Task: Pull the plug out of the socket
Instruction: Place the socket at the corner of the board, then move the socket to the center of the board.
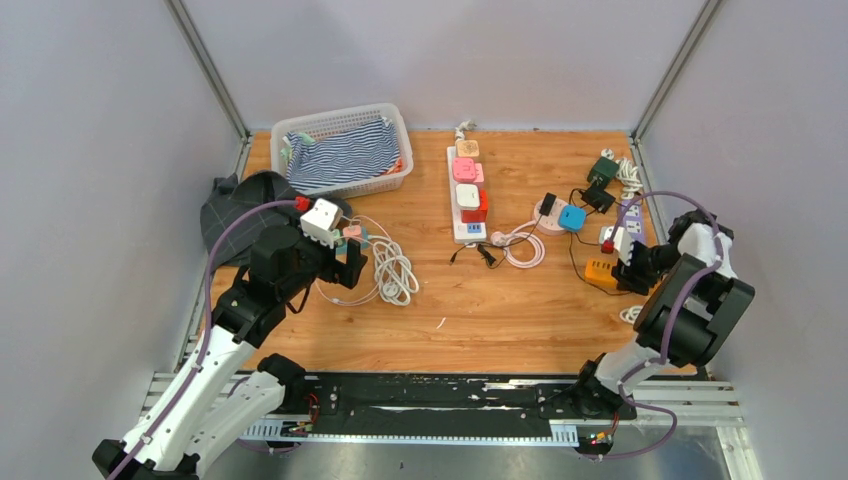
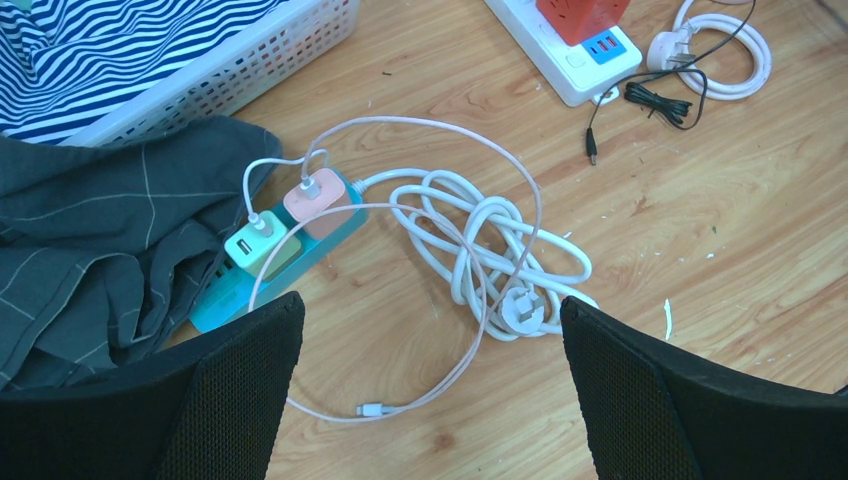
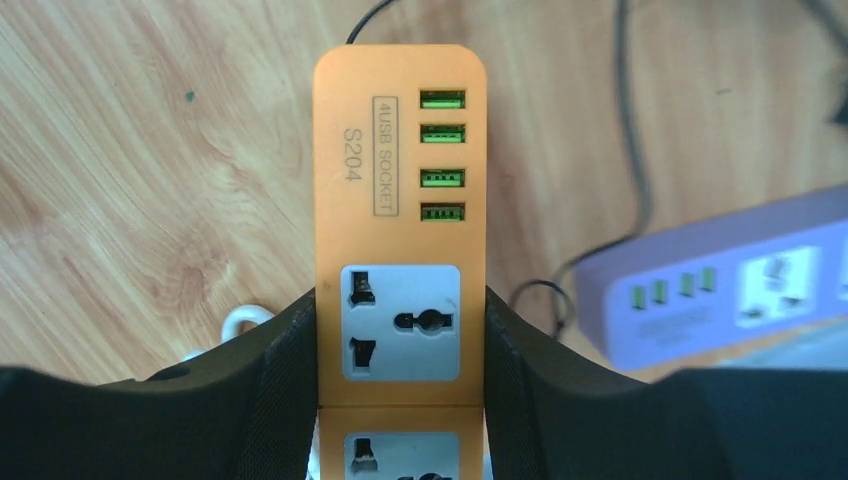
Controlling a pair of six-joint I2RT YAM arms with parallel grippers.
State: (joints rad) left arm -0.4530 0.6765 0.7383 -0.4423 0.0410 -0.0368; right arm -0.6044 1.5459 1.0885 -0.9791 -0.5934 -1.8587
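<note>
left wrist view: wooden bench (image 2: 700,200) | teal strip (image 2: 225,295) lying against the grey cloth (image 2: 90,230), light, probably lifts with the plug | left hand (image 2: 430,345) spread wide above it, holding nothing | right hand (image 3: 400,340) pinching the orange strip (image 3: 400,150), no plug in it | pink charger (image 2: 318,200) sits in the teal strip: small rigid slick block, I'd grab its flat sides

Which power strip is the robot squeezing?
The orange power strip, clamped in the right gripper. The white strip, teal strip and purple strip lie untouched.
</note>
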